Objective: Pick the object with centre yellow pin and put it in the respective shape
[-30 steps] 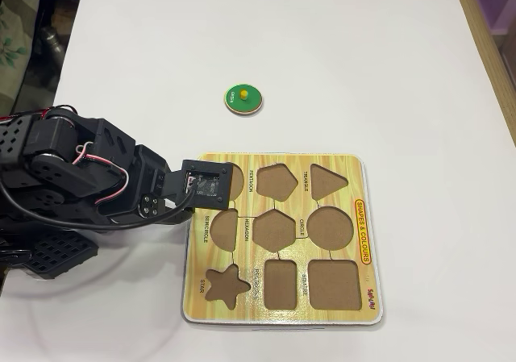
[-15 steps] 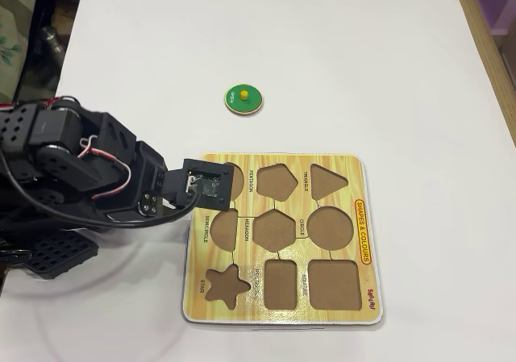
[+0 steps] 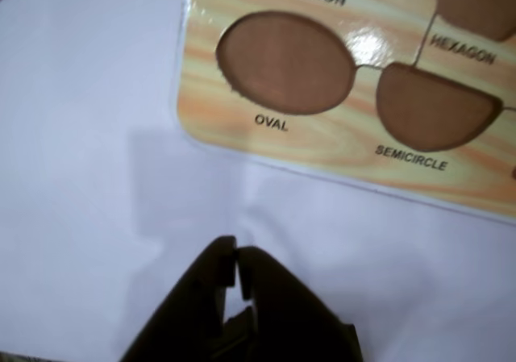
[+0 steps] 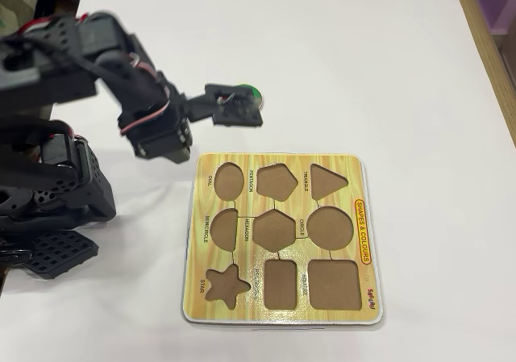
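green piece (image 4: 251,96), behind shape board (image 4: 282,301)

The flat white desk (image 4: 363,64) is showing up plain and unpatterned in the overhead view, and taking on a faint lilac tint in the wrist view. The square wooden shape board (image 4: 367,293) is wearing a pale yellow-orange wood-grain print with a thin white rim; its cut-out hollows are showing a darker reddish brown, and the shape names are printed in black. A small yellow label with orange-red lettering is running down its right edge. The matte black plastic claw (image 4: 260,118) is looking uniformly dark, with red wires showing on the black arm (image 4: 137,96). A small green round piece (image 4: 251,93) is peeking out beside the claw.
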### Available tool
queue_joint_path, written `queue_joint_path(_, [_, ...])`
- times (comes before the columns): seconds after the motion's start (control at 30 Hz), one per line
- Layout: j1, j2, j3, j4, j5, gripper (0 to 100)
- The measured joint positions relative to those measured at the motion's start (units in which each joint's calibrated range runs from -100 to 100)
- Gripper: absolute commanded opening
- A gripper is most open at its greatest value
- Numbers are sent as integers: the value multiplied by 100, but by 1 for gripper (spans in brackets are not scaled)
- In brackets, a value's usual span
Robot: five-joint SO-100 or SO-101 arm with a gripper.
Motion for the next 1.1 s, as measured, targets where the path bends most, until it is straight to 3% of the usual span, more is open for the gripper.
queue_joint_path(0.13, [-458, 687, -926, 471, 0, 1])
queue_joint_path(0.5, [-1815, 2474, -2986, 531, -31, 1])
queue_joint_path(1.1, [-2021, 4991, -5558, 531, -21, 1])
